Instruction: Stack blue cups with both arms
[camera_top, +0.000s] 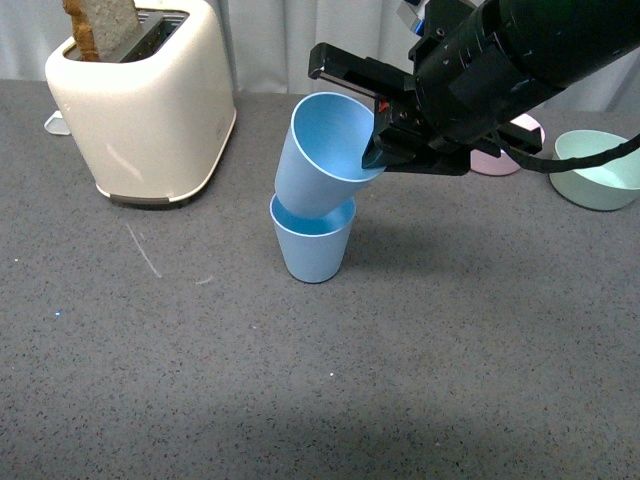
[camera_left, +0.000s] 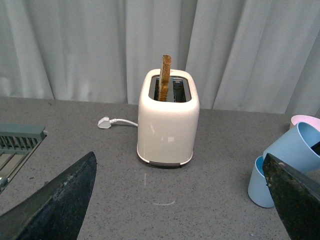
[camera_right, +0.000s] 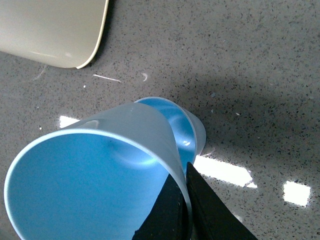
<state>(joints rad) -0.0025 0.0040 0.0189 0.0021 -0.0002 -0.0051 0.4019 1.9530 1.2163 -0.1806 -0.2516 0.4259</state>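
– how far along?
– nearly there, i'd say. above the table (camera_top: 450, 380), right gripper (camera_top: 376, 150) clamps the tilted cup (camera_top: 315, 165) by its rim; left gripper (camera_left: 180, 157) spread wide, empty. its base is inside the standing cup (camera_top: 315, 250).
– what's left?
– straighten, seat, let go.

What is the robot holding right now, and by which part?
The right gripper holds the upper blue cup by its rim, one finger inside and one outside, tilted with its base in the lower blue cup.

A cream toaster (camera_top: 150, 110) with bread (camera_top: 100, 25) in it stands on the gray table (camera_top: 300, 380). A pink bowl (camera_top: 498, 165) and a green bowl (camera_top: 600, 170) sit side by side.
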